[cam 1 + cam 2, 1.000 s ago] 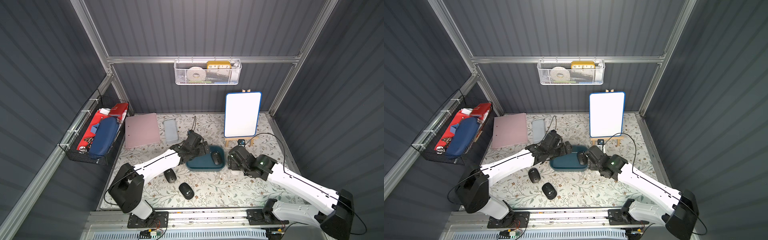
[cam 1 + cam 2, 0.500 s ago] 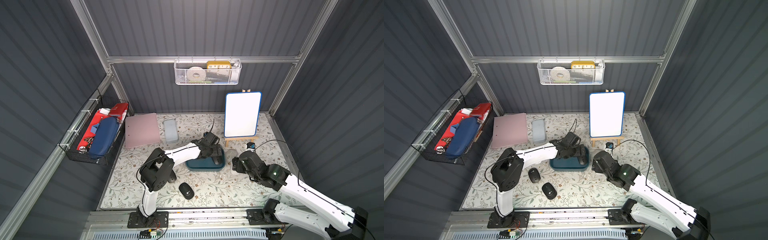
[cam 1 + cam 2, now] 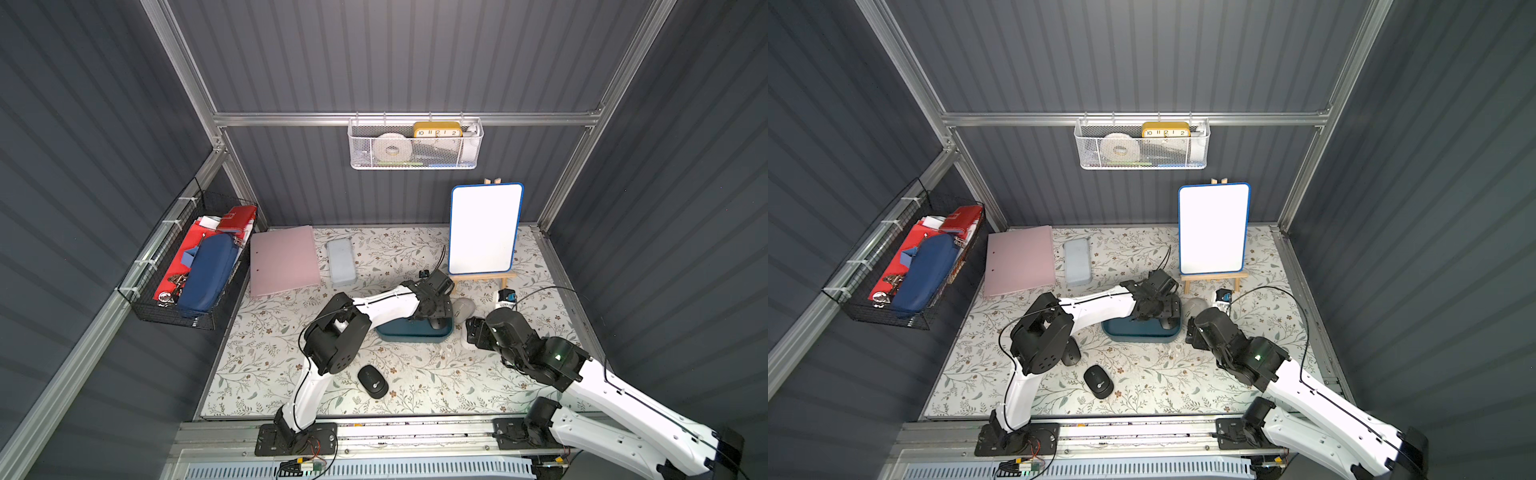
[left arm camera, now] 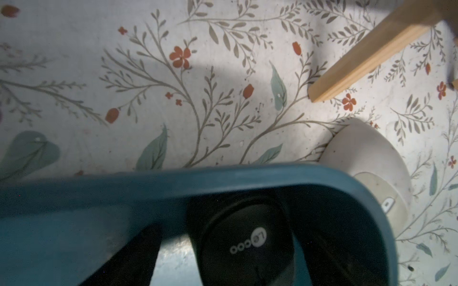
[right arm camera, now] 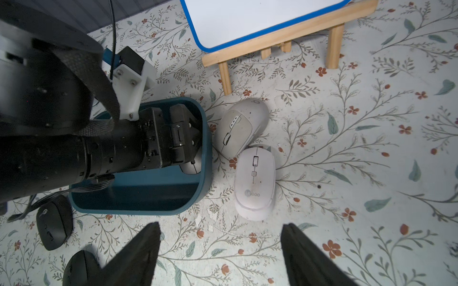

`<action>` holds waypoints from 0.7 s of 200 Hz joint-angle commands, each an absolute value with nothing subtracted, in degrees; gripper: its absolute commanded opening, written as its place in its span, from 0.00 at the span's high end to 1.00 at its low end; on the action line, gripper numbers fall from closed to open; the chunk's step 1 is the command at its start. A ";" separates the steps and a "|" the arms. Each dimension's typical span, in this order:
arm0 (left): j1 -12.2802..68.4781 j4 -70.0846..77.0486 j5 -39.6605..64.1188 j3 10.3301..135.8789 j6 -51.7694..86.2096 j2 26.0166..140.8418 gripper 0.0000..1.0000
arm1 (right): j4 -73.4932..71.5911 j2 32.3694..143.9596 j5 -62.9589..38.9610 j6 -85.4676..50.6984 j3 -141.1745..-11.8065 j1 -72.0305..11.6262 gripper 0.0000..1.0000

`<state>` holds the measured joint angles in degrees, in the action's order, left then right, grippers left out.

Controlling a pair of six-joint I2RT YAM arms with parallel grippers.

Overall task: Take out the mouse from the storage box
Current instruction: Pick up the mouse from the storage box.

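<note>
Right wrist: one mouse [image 5: 190, 167] in storage box [image 5: 158, 193], four mice [image 5: 254, 183] outside

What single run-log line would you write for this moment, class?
phase: pre-grasp | left gripper: open, astride black mouse in storage box | right gripper: open, empty, above table

Three black mice [image 5: 54, 222], one beige mouse [image 5: 240, 128], one white mouse [image 5: 255, 183]. One teal storage box [image 5: 138, 198], one whiteboard [image 3: 1212, 228], one pink folder [image 3: 1019, 259], one pale-blue case [image 3: 1077, 262], two wall baskets [image 3: 1142, 153].
</note>
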<state>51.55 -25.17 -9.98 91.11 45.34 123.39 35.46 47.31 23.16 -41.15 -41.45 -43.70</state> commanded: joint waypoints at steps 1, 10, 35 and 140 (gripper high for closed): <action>51.67 -29.31 -13.79 90.21 46.35 123.02 0.11 | 34.99 46.95 23.07 -41.66 -40.80 -43.51 0.20; 51.59 -29.44 -14.98 89.02 46.56 121.77 0.14 | 34.81 47.07 22.96 -41.66 -40.62 -43.52 0.19; 51.66 -29.77 -17.28 86.78 46.55 118.90 0.21 | 33.98 47.92 22.43 -41.88 -40.21 -43.51 0.19; 55.82 -34.76 -17.41 91.21 51.60 121.19 0.01 | 32.45 50.53 20.93 -41.75 -40.61 -43.51 0.20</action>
<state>55.64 -32.05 -17.93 89.62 48.95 120.49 32.99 50.13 21.54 -41.50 -40.77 -43.70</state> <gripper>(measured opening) 0.994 0.806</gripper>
